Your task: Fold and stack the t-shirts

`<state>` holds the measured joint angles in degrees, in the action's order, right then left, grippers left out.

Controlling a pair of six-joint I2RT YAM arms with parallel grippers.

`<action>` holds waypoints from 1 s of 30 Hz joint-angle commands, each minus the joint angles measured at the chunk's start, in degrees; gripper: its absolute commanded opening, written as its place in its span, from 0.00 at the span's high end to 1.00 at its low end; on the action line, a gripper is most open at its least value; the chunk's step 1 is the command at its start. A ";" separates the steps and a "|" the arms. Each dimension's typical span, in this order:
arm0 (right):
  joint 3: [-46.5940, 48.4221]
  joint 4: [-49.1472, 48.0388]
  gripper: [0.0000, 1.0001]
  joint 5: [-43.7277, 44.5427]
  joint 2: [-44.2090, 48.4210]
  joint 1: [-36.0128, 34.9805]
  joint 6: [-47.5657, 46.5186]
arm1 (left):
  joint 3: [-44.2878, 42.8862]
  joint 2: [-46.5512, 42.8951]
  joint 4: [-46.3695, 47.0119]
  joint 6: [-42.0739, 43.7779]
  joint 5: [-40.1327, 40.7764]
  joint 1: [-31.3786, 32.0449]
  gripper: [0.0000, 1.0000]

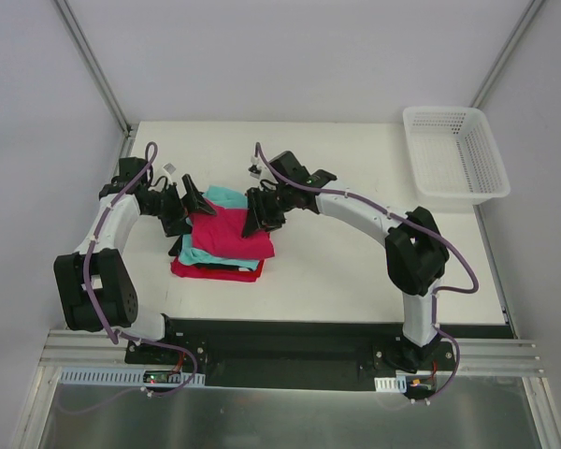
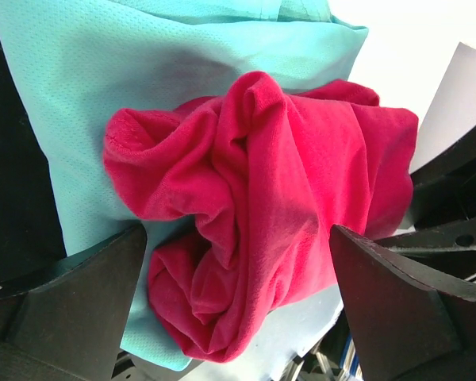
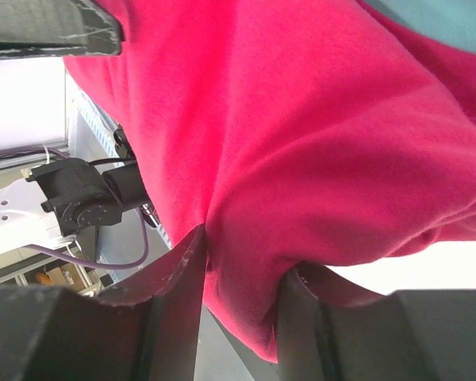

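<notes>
**Top view.** I log one stack of folded shirts left of centre on the table (image 1: 355, 281). The red t-shirt (image 1: 206, 275) lies lowest, the teal t-shirt (image 1: 222, 195) above it, and the magenta-pink t-shirt (image 1: 229, 234) on top. The left gripper (image 1: 193, 202) is at the stack's left edge and the right gripper (image 1: 259, 215) at its right edge. A white mesh basket (image 1: 453, 154) stands well apart in the far right corner.

**Left wrist.** The magenta-pink t-shirt (image 2: 262, 206) lies bunched on the teal t-shirt (image 2: 143, 71). The left gripper (image 2: 238, 309) has its jaws spread wide either side of the bundle.

**Right wrist.** A fold of the magenta-pink t-shirt (image 3: 301, 143) fills the narrow gap of the right gripper (image 3: 239, 305). I cannot tell whether it is pinched.
</notes>
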<state>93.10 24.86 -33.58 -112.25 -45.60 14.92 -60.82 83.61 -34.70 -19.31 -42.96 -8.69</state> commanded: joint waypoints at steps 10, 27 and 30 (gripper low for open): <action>-4.59 0.63 0.56 0.27 5.28 1.31 -1.73 | 2.71 -6.79 1.12 -1.25 -0.46 0.07 0.01; -3.36 -2.63 0.55 -1.66 3.17 1.39 0.02 | 12.82 -10.58 16.31 -6.70 -6.17 1.57 0.01; -3.45 -3.24 0.55 -1.92 3.00 1.57 0.11 | 13.79 -10.31 18.78 -7.14 -6.17 1.57 0.01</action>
<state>88.27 23.27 -33.91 -110.52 -44.29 14.44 -48.14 73.12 -22.74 -24.93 -46.30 -7.81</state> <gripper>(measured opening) 0.450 0.992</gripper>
